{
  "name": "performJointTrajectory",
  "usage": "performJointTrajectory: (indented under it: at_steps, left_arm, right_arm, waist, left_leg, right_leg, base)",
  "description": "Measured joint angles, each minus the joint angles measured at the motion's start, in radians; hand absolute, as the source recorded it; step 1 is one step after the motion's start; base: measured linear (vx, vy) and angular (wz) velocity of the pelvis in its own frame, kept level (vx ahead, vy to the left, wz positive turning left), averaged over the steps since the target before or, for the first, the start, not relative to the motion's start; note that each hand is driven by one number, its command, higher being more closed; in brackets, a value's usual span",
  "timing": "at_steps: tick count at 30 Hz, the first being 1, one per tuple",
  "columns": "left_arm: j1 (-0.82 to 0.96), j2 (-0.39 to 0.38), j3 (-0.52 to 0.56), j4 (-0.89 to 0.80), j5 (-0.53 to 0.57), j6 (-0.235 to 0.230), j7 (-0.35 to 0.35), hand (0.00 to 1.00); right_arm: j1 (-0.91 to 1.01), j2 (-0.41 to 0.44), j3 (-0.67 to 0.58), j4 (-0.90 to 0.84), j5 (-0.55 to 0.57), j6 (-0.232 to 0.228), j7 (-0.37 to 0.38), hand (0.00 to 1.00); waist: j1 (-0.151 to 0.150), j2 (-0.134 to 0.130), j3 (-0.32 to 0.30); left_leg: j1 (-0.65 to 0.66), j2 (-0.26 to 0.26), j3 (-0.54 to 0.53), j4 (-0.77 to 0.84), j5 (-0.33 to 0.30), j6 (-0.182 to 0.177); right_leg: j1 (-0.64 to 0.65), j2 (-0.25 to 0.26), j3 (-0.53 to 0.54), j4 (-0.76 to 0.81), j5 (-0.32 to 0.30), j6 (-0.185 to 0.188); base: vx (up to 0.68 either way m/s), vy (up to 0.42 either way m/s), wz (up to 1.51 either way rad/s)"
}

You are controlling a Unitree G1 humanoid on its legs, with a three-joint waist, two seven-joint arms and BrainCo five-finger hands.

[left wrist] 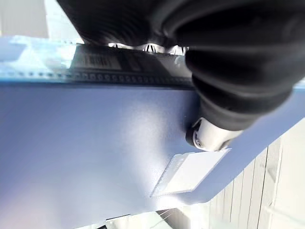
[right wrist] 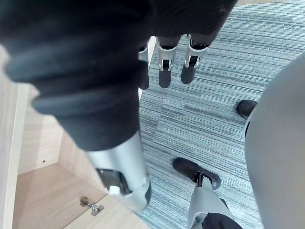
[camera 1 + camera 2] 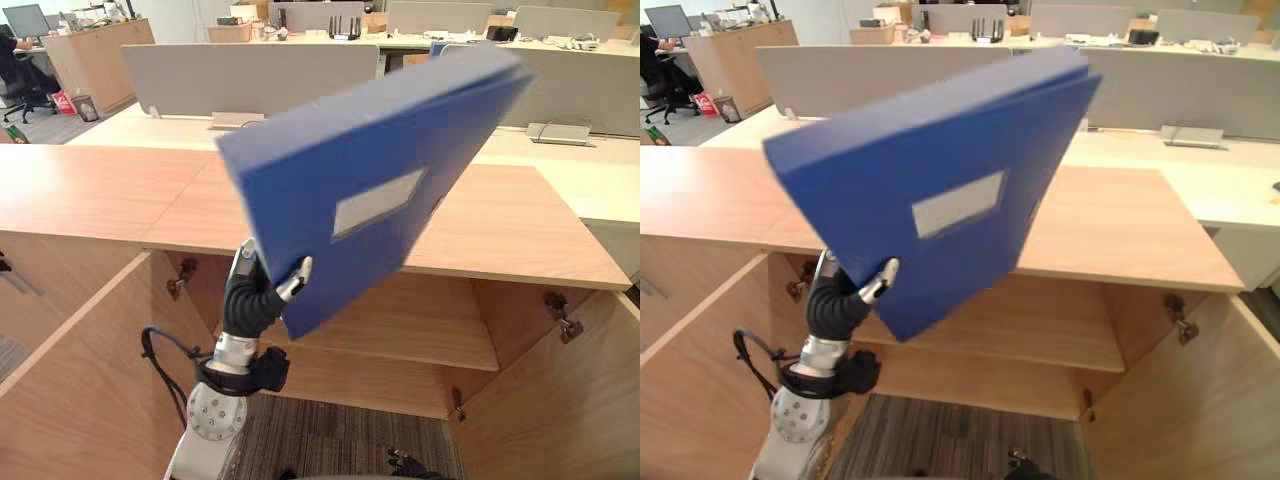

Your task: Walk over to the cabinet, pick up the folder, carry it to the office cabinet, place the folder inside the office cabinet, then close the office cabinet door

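Left hand [image 3: 262, 292]: thumb [image 3: 297, 275] is pressed onto the front cover and the other fingers wrap behind, so it's pinching the blue folder [image 3: 370, 185] at its lowest corner. Folder is in the air in front of the office cabinet [image 3: 520, 235], above the opening, touching nothing but the hand.

Its long axis runs up and to the robot's right from the grip. The cover with the white label [image 3: 378, 203] faces the camera, so nearly all the folder sits above and right of the fingers.

The shelf [image 3: 420, 325] is below and beyond the grip. Both doors are swung open: left door [image 3: 70, 390], right door [image 3: 560, 400].

My read: you're at the insert step. You'll need to drop the high end and lay that axis flatter to clear the underside of the cabinet top. A corner pinch has lots of leverage against it, so the folder could pivot.

Right hand [image 2: 164, 71] hangs over the carpet [image 2: 214, 95], fingers loose and straight, holding nothing. Left is the one on the job.
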Motion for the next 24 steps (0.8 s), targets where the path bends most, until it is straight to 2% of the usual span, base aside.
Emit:
performJointTrajectory:
  at_steps: [1, 6, 10, 14, 17, 19, 24]
  left_arm:
    - [0.001, -0.005, -0.01, -0.009, -0.084, 0.0, -0.018, 1.0]
    - [0.0, -0.025, -0.033, -0.022, -0.283, 0.007, -0.055, 1.0]
    - [0.0, -0.023, -0.07, -0.022, -0.375, 0.024, -0.09, 1.0]
    - [-0.004, -0.001, -0.134, -0.018, -0.445, 0.032, -0.129, 1.0]
    - [-0.005, 0.036, -0.156, -0.002, -0.51, 0.037, -0.163, 1.0]
    - [0.007, 0.064, -0.152, 0.032, -0.567, 0.047, -0.178, 1.0]
    - [0.124, 0.107, -0.091, 0.093, -0.638, 0.075, -0.209, 1.0]
  right_arm:
    - [0.002, 0.0, -0.008, -0.006, 0.0, 0.003, 0.0, 0.0]
    - [0.01, 0.002, -0.004, -0.025, 0.005, 0.008, -0.001, 0.0]
    - [0.01, 0.002, -0.001, -0.025, 0.012, 0.008, -0.001, 0.0]
    - [0.007, 0.0, 0.022, -0.024, 0.065, 0.008, -0.002, 0.0]
    - [-0.001, -0.002, 0.108, -0.06, 0.177, 0.007, -0.003, 0.0]
    - [0.0, 0.002, 0.126, -0.2, 0.281, 0.002, -0.004, 0.0]
    - [0.027, -0.029, 0.103, -0.592, 0.399, -0.045, -0.02, 0.0]
  waist:
    - [0.001, 0.002, 0.0]
    - [0.011, -0.007, 0.003]
    - [0.013, -0.009, 0.003]
    - [0.014, -0.01, -0.003]
    - [0.013, -0.009, -0.011]
    - [0.009, -0.006, -0.014]
    - [-0.024, -0.009, -0.013]
  left_leg:
    - [-0.011, 0.0, -0.002, 0.0, 0.003, 0.001]
    - [-0.019, 0.0, -0.001, 0.0, 0.008, 0.005]
    - [-0.021, -0.001, -0.001, 0.0, 0.008, 0.005]
    - [-0.023, 0.001, 0.0, 0.0, 0.008, 0.005]
    - [-0.027, 0.011, 0.02, 0.0, 0.008, 0.005]
    - [-0.035, 0.024, 0.049, 0.0, 0.009, 0.004]
    - [-0.035, 0.031, 0.073, 0.001, 0.008, 0.003]
  right_leg:
    - [-0.012, 0.001, -0.004, 0.002, 0.0, 0.0]
    - [-0.016, 0.001, -0.004, 0.001, 0.0, 0.0]
    - [-0.016, 0.001, -0.004, 0.0, 0.0, 0.0]
    - [-0.022, 0.002, -0.002, 0.0, 0.0, 0.0]
    - [-0.041, 0.007, 0.026, 0.003, 0.001, -0.002]
    - [-0.069, 0.013, 0.056, 0.01, 0.007, -0.007]
    - [-0.086, 0.016, 0.083, 0.016, 0.014, -0.008]
  base:
    - [-0.03, 0.027, 0.1]
    - [0.0, 0.005, 0.01]
    - [0.0, 0.0, 0.0]
    - [-0.03, 0.013, -0.02]
    - [-0.03, 0.011, -0.2]
    - [-0.03, 0.006, -0.4]
    - [-0.02, 0.002, -0.2]
